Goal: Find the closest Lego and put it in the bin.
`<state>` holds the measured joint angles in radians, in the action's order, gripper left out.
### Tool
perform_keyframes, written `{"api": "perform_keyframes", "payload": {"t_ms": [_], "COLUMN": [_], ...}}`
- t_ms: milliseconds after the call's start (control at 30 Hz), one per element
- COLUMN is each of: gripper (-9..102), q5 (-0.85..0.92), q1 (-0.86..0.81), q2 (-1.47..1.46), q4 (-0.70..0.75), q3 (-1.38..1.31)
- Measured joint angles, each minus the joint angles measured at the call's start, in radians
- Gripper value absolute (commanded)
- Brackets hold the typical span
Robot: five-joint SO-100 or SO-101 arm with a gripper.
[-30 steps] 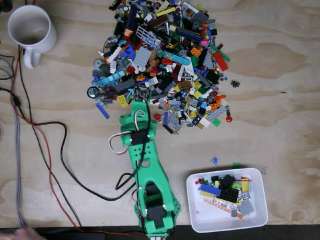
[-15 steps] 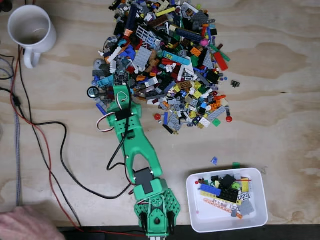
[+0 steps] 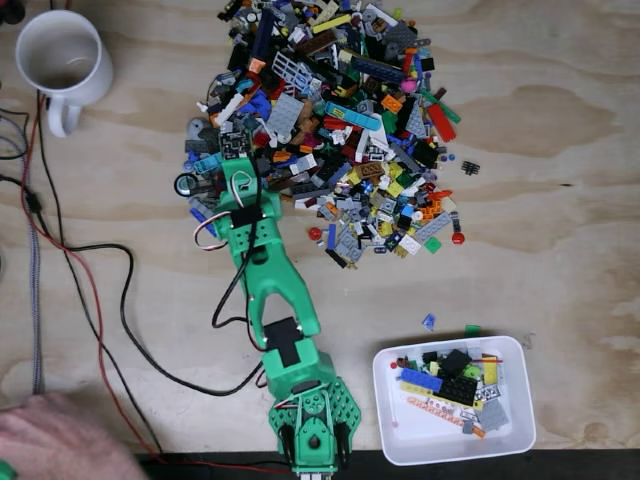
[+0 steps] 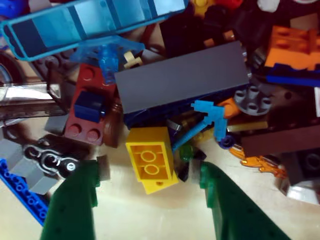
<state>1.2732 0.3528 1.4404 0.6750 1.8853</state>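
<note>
Right now the gripper point(image 4: 147, 187) hangs spread over a yellow brick point(image 4: 150, 158) at the pile's point(image 3: 330, 110) near-left edge; probably light, rigid, slick, so pinch its flat sides.

A hobby workbench or maker's home workshop, seen from above in the fixed view: a bare plywood tabletop point(image 3: 560, 200) with visible grain carries a green, seemingly 3D-printed robot arm point(image 3: 275, 300) with exposed wiring, while loose black and red cables point(image 3: 95, 290) trail across the wood at left. A large heap of mixed Lego pieces point(image 3: 330, 130) lies spread on the board, with more sorted into a white plastic bin point(image 3: 455, 400). A white mug point(image 3: 62, 60) stands at the corner, an informal, lived-in touch.
</note>
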Motion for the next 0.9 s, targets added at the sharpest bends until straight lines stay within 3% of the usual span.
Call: {"api": "perform_keyframes", "payload": {"t_ms": [600, 800, 900], "gripper": [4, 5, 5], "q5": [0.057, 0.028, 0.018], "q1": [0.000, -0.011, -0.058], "q2": [-0.023, 0.026, 0.138], "q4": [-0.048, 0.038, 0.152], "q3": [0.000, 0.002, -0.006]}}
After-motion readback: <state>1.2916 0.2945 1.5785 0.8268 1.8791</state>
